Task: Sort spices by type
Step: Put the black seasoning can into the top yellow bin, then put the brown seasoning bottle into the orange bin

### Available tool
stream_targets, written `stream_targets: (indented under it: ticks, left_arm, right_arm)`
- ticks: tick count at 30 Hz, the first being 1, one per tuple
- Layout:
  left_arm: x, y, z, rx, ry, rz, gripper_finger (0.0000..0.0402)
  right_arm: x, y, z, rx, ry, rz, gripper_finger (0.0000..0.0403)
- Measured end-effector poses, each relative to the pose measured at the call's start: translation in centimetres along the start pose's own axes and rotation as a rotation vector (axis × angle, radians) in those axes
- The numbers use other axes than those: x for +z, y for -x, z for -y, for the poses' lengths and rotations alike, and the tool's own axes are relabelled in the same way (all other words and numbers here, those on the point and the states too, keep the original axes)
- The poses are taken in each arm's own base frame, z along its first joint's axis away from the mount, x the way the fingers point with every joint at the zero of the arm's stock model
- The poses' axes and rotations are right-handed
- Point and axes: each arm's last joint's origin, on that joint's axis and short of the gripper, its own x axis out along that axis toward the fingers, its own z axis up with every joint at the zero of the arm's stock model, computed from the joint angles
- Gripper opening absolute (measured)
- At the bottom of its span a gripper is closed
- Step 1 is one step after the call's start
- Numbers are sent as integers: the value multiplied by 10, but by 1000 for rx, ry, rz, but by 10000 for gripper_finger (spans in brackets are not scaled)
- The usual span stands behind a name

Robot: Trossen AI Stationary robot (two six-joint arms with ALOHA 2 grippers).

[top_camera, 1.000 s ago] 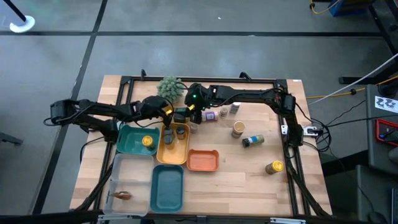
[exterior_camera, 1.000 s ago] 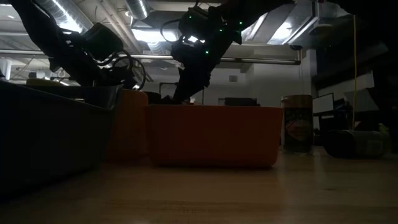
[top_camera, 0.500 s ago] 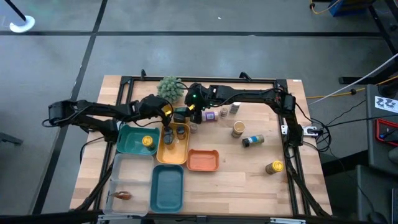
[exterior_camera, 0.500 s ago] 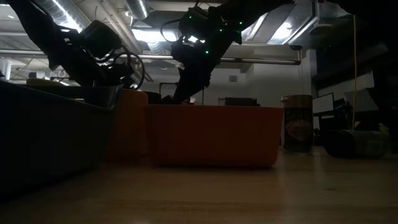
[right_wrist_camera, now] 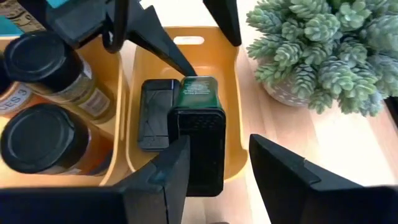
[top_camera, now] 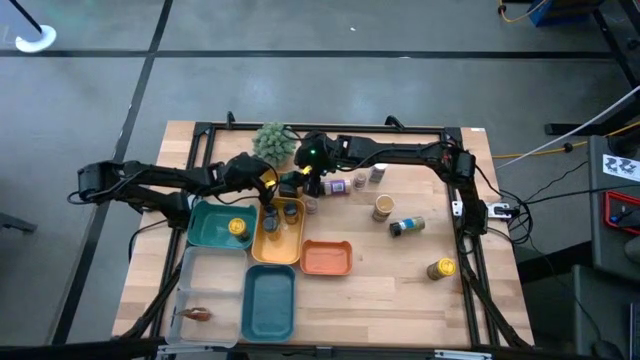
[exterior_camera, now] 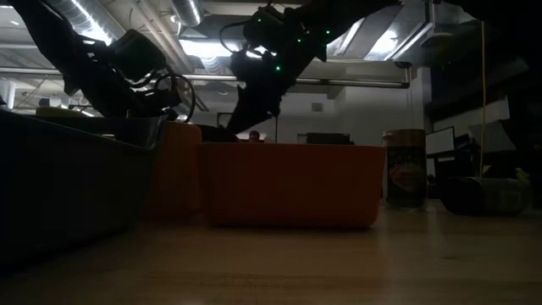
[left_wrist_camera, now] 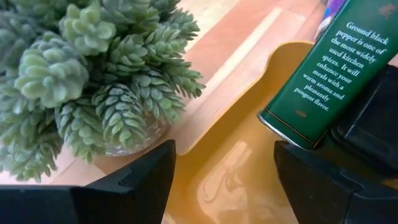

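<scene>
As right claw [right_wrist_camera: 214,168] hovers (tin [right_wrist_camera: 198,93] below)

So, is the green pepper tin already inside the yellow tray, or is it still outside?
Inside. The green pepper tin stands in the end compartment of the yellow tray, beside a black box, with the right gripper just over it.

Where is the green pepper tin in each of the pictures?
High view: too small to make out among the grippers at the yellow tray's far end.
Low view: hidden behind the trays.
Left wrist view: green pepper tin at upper right.
Right wrist view: centre, in the yellow tray.
Shared landmark: fuzzy green plant.
</scene>
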Motion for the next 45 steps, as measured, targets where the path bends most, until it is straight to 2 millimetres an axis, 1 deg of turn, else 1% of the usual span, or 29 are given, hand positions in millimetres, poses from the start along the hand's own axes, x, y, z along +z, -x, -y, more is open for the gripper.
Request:
stream_targets:
  ticks: [8,27,32,37,40,45]
  left_arm:
    - [0,0,0,-1,-117,0,263]
    - [-2,2,-1,6,-111,-22,263]
    - [2,14,-3,5,-84,-1,263]
    - [12,30,-6,-1,-62,97,263]
    - [18,42,-9,-5,-56,163,263]
    - [20,61,-13,-6,-61,223,263]
  right_arm:
    - [0,0,0,4,0,-1,167]
    - [0,1,0,3,0,-6,167]
    - [2,6,0,1,1,7,167]
    - [2,6,-1,1,-12,6,171]
    - [2,6,-1,1,-57,5,187]
    - [2,6,0,-8,-106,3,232]
